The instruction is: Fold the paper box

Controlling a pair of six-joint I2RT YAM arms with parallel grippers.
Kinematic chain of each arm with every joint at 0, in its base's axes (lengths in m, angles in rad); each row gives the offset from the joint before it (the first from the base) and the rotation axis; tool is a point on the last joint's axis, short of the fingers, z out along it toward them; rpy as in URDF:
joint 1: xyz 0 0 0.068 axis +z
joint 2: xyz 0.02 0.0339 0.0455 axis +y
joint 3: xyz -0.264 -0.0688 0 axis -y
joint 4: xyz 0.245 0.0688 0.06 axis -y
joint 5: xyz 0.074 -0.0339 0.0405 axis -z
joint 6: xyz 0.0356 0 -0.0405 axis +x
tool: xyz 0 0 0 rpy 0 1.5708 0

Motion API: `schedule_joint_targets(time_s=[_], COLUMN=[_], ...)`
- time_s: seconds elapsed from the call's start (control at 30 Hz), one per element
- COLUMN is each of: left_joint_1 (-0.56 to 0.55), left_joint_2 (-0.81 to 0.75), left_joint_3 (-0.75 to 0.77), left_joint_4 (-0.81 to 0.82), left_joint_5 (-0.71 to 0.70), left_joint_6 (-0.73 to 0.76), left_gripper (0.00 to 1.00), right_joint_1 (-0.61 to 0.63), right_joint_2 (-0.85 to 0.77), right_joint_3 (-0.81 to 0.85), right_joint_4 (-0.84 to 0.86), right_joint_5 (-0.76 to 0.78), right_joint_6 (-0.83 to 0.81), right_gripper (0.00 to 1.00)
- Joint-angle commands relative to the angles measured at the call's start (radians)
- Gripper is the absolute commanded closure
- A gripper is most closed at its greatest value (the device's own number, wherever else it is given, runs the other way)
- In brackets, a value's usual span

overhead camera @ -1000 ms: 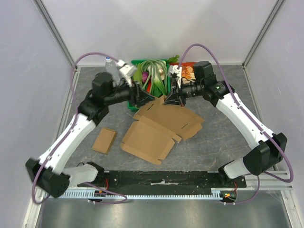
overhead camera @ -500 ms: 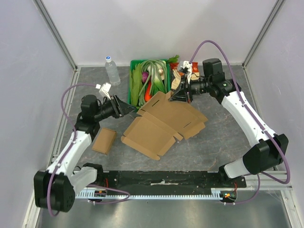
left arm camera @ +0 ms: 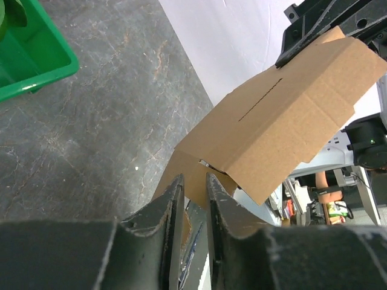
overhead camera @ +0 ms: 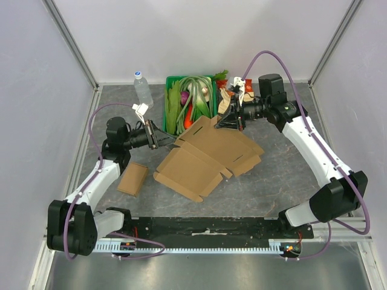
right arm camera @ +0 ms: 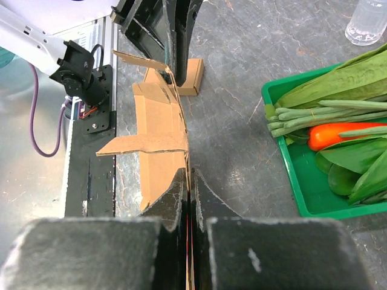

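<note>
Since a second ago the left arm has drawn back from the far side and come down some way, still well above the left part of the bench (overhead camera: 284, 172), a grey sheet that looks like stone. On the middle of the bench lies the box (overhead camera: 199, 160), flat brown corrugated card with slots and flaps, not yet folded; its far part is lifted off the bench. The right gripper (right arm camera: 188, 176) is clenched on the box's far edge, I judge to hold this panel up as a wall. The left gripper (left arm camera: 192, 179) is at the box's left corner. Its fingers (left arm camera: 172, 205) stand close together with a flap edge between them, but whether they already pinch it I cannot tell. Just behind the box, at the far edge, a green plastic crate (overhead camera: 169, 109) holds long glossy vegetables (overhead camera: 192, 90). A small card (overhead camera: 133, 179) lies near the left edge, and a clear bottle (overhead camera: 143, 89) stands toward the far left corner.
</note>
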Motion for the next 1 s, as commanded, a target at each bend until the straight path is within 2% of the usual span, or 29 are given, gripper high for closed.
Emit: schedule_joint_targets(time_s=[0.0,0.17,0.3,0.43,0.53,0.6,0.73,0.83,0.97], left_joint_1=[-0.006,-0.025,-0.122,-0.144,-0.141,-0.141,-0.141,-0.142,-0.150], left_joint_2=[0.008,0.019,0.046,0.063,0.057,0.010,-0.200,-0.282,-0.300], left_joint_3=[0.019,0.038,0.084,0.072,0.059,0.030,-0.010,-0.056,-0.045], left_joint_4=[-0.030,-0.082,-0.147,-0.141,-0.173,-0.188,-0.271,-0.259,-0.240], left_joint_5=[0.046,0.021,-0.035,-0.103,-0.170,-0.235,-0.496,-0.583,-0.588], left_joint_6=[0.034,0.065,0.117,0.106,0.122,0.135,0.201,0.212,0.235], left_gripper=[0.74,0.73,0.77,0.77,0.73,0.65,0.50,0.46,0.44], right_joint_1=[0.000,0.000,0.002,0.011,0.030,0.046,0.086,0.123,0.155], right_joint_2=[0.003,0.006,-0.003,-0.003,-0.004,0.012,0.043,0.042,0.072], right_joint_3=[0.030,0.025,0.002,-0.006,-0.009,0.011,0.034,0.021,0.047], right_joint_4=[0.050,0.081,0.140,0.159,0.122,0.017,-0.109,-0.106,-0.119], right_joint_5=[-0.021,-0.025,-0.031,-0.024,0.047,0.126,0.237,0.317,0.348], right_joint_6=[0.024,0.053,0.096,0.119,0.081,-0.001,-0.083,-0.096,-0.105], right_gripper=[1.00,1.00,1.00,1.00,1.00,1.00,1.00,1.00,1.00])
